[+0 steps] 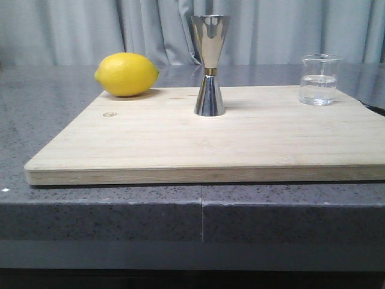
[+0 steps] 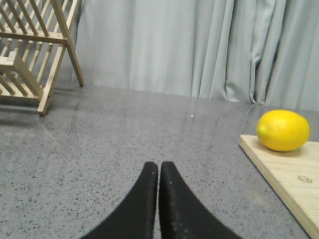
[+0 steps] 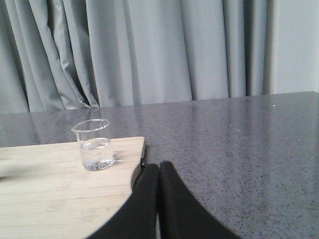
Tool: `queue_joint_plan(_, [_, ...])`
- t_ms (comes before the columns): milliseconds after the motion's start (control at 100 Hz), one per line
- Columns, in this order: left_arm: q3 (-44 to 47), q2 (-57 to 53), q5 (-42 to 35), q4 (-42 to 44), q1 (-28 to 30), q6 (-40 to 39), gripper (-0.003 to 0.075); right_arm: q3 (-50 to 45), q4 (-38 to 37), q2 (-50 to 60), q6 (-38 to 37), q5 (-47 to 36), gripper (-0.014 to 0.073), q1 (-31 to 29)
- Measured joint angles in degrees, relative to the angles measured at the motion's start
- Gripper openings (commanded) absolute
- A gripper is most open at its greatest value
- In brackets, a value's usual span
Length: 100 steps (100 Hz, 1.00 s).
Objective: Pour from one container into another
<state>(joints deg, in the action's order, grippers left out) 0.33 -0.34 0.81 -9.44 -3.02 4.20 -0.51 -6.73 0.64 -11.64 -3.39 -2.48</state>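
A small clear glass beaker (image 1: pixel 319 79) with some clear liquid stands upright at the far right of the wooden board (image 1: pixel 180 144); the right wrist view shows the beaker (image 3: pixel 93 144) near the board's corner. The steel hourglass jigger (image 1: pixel 210 65) with a gold waist band stands upright mid-board near the back. My left gripper (image 2: pixel 159 166) is shut and empty over bare counter, left of the board. My right gripper (image 3: pixel 159 166) is shut and empty beside the board's right edge, short of the beaker. Neither gripper appears in the front view.
A yellow lemon (image 1: pixel 126 74) lies on the board's far left corner, also the lemon (image 2: pixel 282 130) in the left wrist view. A wooden rack (image 2: pixel 35 50) stands on the grey counter (image 1: pixel 48 108) farther left. Grey curtains hang behind.
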Motion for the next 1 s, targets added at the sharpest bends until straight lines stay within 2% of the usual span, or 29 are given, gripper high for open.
queue_joint_plan(230, [0.0,0.0,-1.5,0.0,0.0,0.0,-0.0021,0.0,0.0,0.0,0.0,0.6,-0.0069,0.0])
queue_joint_plan(380, [0.0,0.0,-1.5,0.0,0.0,0.0,-0.0021,0.0,0.0,0.0,0.0,4.3,-0.0069,0.0])
queue_joint_plan(590, [-1.6,0.1,1.9,0.0,0.0,0.0,-0.0021,3.3,0.0,-2.9,0.0,8.5,-0.0069,0.0])
queue_joint_plan(780, [-8.8,5.7,2.2,0.0,0.0,0.0,-0.0021,9.5,0.0,-10.0,0.0,8.5,-0.0069,0.0])
queue_joint_plan(1000, [-22.2,17.9,4.3,-1.7,0.0,0.0,-0.0021,19.0,0.0,-18.8,0.0,7.5,-0.0069,0.0])
